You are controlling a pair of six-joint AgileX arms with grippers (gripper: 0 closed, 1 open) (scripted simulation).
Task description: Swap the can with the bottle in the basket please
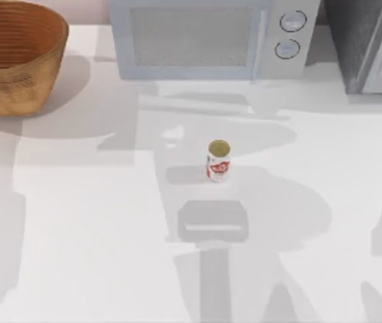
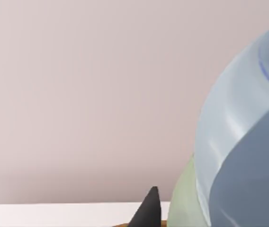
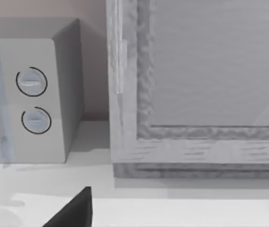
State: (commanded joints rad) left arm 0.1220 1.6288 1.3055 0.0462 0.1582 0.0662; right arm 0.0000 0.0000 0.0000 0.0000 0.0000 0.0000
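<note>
Top view: the can (image 1: 218, 161) stands upright near the middle of the white table (image 1: 77, 222), white with red markings and a dull gold top. The basket (image 1: 16, 57), orange-brown ribbed wicker, sits at the far left, cut off by the frame. A microwave (image 1: 211, 37) stands at the far edge.

Left wrist view: a pale blue, rounded surface with a green patch, probably the bottle (image 2: 243, 156), looms close beside one dark fingertip (image 2: 147, 210); the grip cannot be told.

Right wrist view: the microwave's dials and a grey cabinet (image 3: 196, 94) show beyond one dark fingertip (image 3: 75, 210); jaw spacing cannot be told.
</note>
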